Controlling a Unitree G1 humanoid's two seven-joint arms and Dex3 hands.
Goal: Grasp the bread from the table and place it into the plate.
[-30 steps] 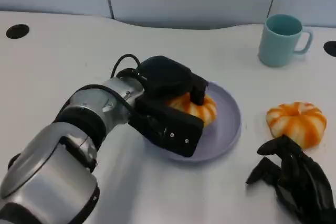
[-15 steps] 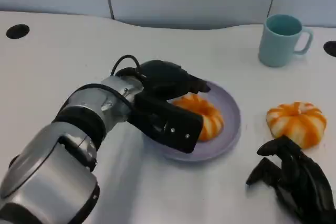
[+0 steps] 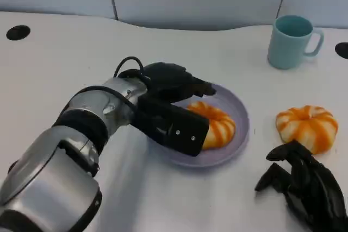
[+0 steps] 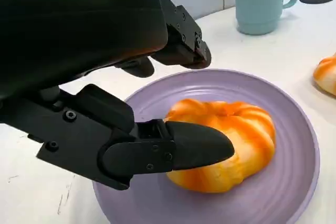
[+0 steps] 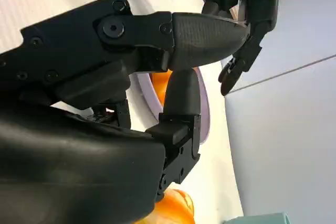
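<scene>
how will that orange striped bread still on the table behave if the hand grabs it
The bread on the table looks puffy and rounded, so probably light and squashy. Its ridged, ring-like shape should give fingers purchase. It sits flat, so it seems unlikely to roll.

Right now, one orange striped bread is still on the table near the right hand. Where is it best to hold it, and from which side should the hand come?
Probably from above, with fingers on opposite sides of the round rim. The bread on the table lies flat and domed, with free table around it. The right hand is just in front of it, fingers mostly closed, so it may rise and reach forward over it.
</scene>
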